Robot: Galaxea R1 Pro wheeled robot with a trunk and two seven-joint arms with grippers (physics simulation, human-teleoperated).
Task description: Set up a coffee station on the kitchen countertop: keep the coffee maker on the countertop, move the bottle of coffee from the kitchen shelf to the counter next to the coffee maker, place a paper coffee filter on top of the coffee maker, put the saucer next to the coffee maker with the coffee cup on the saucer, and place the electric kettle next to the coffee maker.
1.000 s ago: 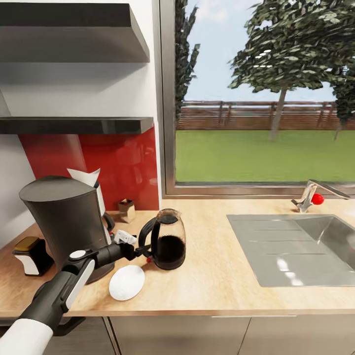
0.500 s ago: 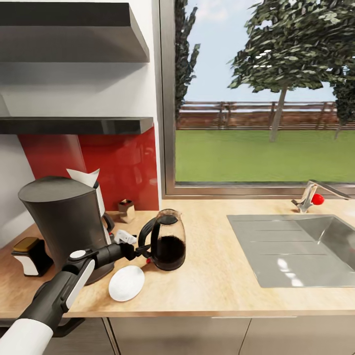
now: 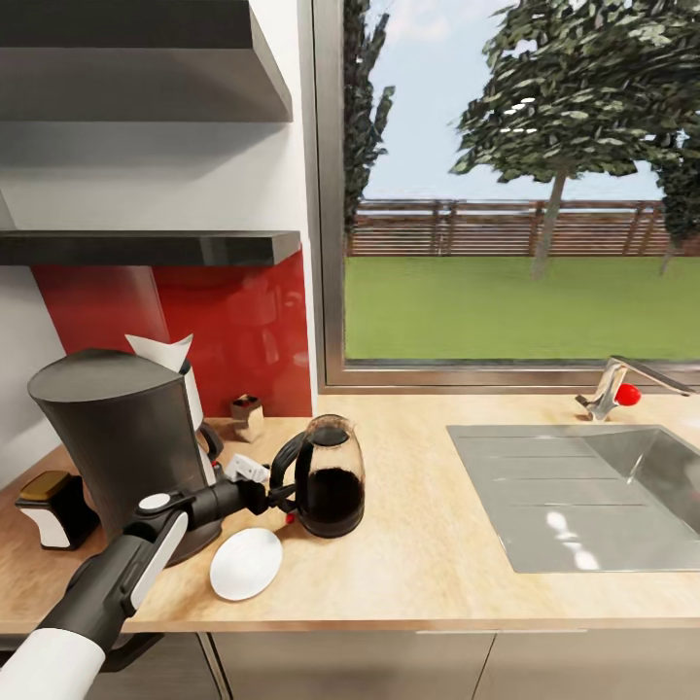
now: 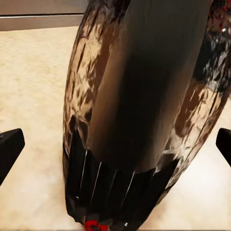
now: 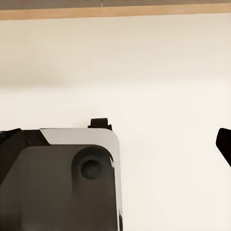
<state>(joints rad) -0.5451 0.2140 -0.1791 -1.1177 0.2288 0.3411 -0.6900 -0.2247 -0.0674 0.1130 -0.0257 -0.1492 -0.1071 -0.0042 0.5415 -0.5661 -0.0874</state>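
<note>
1. While the electric kettle [image 3: 329, 478] stands upright on the countertop [image 3: 428, 554], its black handle turned toward the robot's left arm, the left gripper [image 3: 276, 494] sits at that handle with its jaws spread wide; in the left wrist view the kettle [image 4: 144, 115] rises between the 2 fingertips [image 4: 9, 149], which stand well apart to either side and touch nothing.

2. The kettle stands just beside the coffee maker [image 3: 122, 437], where it stood before, the open jaws suggesting a grasp to come, not a release.

3. The saucer [image 3: 246, 563] lies flat on the counter in front of the kettle and near the maker's base, bare, with no cup on it.

4. A white paper coffee filter [image 3: 167, 352] peeks from behind the maker's slanted top; whether it rests on the lid or stands behind it cannot be told.

5. The bottle of coffee [image 3: 53, 506] sits on the counter at the maker's far side, already off the kitchen shelf [image 3: 146, 247].

6. Counted: 1 kettle, 1 maker, 1 saucer, 1 filter, 1 bottle, 2 wall shelves, plus 1 small tan box [image 3: 247, 416] by the red backsplash.

7. The right gripper's fingertips [image 5: 224, 142] sit at the edges of the right wrist view, wide apart and empty.
</note>
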